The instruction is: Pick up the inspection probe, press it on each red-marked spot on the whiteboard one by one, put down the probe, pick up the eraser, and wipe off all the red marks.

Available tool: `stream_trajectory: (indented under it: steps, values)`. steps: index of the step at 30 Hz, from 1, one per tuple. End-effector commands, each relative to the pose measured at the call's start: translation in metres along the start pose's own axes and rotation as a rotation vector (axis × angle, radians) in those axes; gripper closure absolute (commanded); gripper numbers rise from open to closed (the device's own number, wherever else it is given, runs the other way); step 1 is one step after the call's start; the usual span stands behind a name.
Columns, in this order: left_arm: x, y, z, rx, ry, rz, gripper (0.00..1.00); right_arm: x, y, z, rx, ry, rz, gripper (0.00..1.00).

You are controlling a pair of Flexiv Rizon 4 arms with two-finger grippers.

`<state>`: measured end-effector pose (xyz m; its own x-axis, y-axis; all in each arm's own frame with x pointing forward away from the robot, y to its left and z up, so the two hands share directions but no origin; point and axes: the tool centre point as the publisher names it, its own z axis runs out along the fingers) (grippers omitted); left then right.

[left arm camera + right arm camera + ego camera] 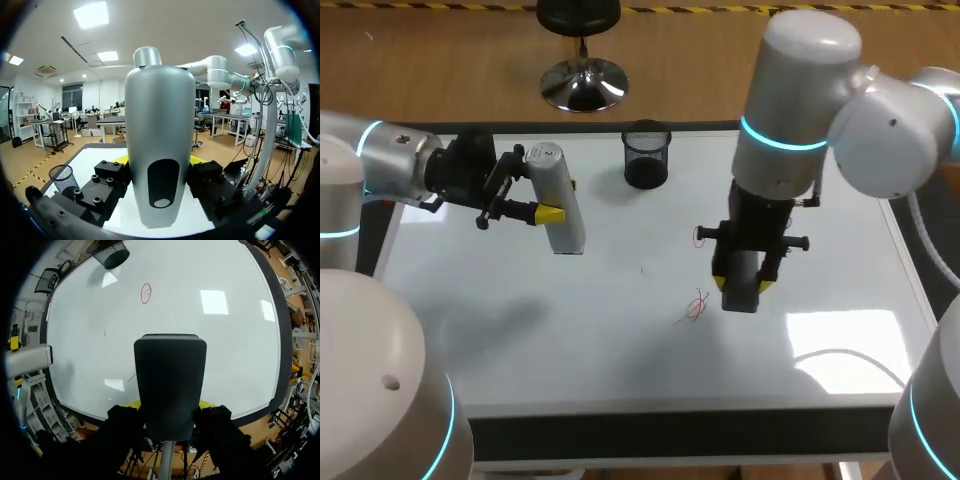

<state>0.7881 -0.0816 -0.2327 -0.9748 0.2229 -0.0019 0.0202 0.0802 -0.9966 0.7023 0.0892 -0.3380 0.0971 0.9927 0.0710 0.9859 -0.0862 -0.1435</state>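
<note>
Black eraser (170,385) hides most of one red scribble (131,377).

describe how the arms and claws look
The left arm and right arm are rounded silver-white shells with glowing cyan rings at the joints. The left claw and right claw are black bolted blocks, each with two yellow-tipped fingers.
</note>
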Motion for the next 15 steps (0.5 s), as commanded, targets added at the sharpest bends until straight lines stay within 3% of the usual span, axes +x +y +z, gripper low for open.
stream_trajectory:
  steps: [1,15]
  values:
    - [-0.002,-0.001,-0.001,0.002,0.005,0.0,1.0,0.026,0.001,0.01,-0.006,-0.047,-0.002,1.0]
    - [-0.002,-0.001,-0.001,0.002,0.005,0.0,1.0,0.062,-0.005,0.026,-0.014,-0.061,0.007,1.0]
